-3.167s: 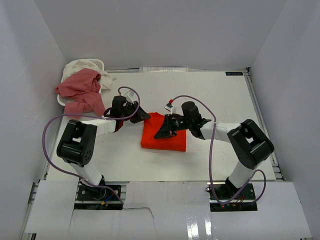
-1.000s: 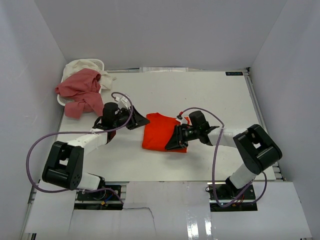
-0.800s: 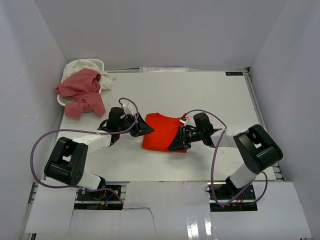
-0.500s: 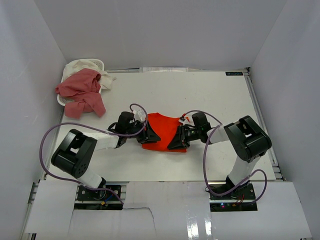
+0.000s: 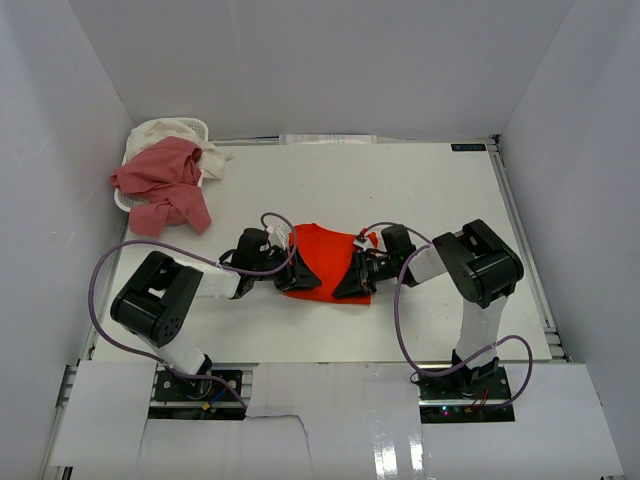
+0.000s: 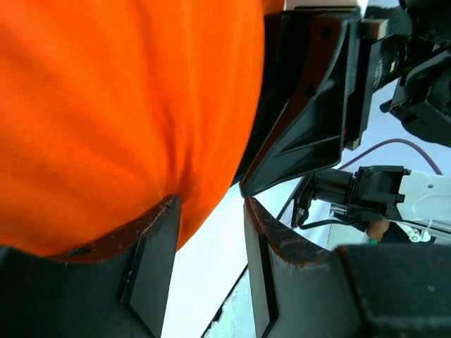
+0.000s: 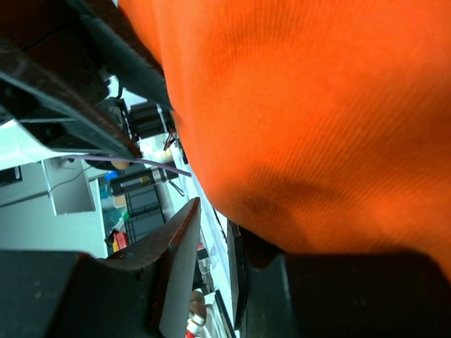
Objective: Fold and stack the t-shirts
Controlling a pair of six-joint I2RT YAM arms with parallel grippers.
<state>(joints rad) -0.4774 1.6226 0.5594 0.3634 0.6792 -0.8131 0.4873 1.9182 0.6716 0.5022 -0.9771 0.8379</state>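
The bright orange-red t-shirt (image 5: 326, 258) lies folded at the table's middle. My left gripper (image 5: 300, 277) is low at its near left edge, jaws open. In the left wrist view (image 6: 211, 205) the orange fabric (image 6: 120, 105) drapes over one finger (image 6: 151, 260), and only table shows between the fingers. My right gripper (image 5: 350, 284) is at the shirt's near right edge, jaws slightly open. In the right wrist view (image 7: 213, 211) the fabric (image 7: 310, 105) lies over one finger. The dusty pink t-shirt (image 5: 160, 185) and the cream-white t-shirt (image 5: 158, 134) are heaped at the far left.
A small white plastic basket (image 5: 197, 125) holds the pink and cream shirts at the far left corner, with the pink one spilling over its side onto the table. White walls close in the table on three sides. The two grippers face each other a short way apart.
Both grippers have come down from the shirt's far part and closed in on its near edge from either side. The orange shirt has kept about the same width between them.
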